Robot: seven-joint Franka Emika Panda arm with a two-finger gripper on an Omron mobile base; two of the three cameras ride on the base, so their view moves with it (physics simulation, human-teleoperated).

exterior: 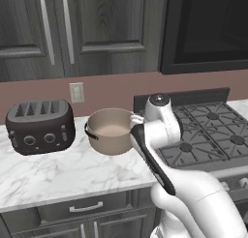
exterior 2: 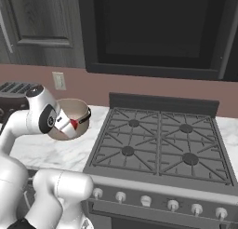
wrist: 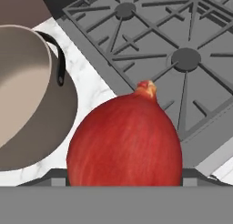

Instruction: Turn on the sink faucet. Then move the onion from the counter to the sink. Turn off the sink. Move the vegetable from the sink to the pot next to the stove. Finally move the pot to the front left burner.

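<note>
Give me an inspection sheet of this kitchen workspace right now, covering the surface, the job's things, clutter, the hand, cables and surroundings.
Surface: white marble counter left of the stove; the stretch in front of the toaster is bare.
Job's things: tan pot stands on the counter beside the stove, nothing seen inside it; red onion sits between the hand's fingers, above the counter edge by the pot.
Clutter: dark toaster left of the pot.
Hand: hand is closed on the onion, close to the pot's rim.
Cables: nothing seen.
Surroundings: dark wood cabinets, a wall outlet, a dark microwave above the stove, burners unoccupied.
</note>
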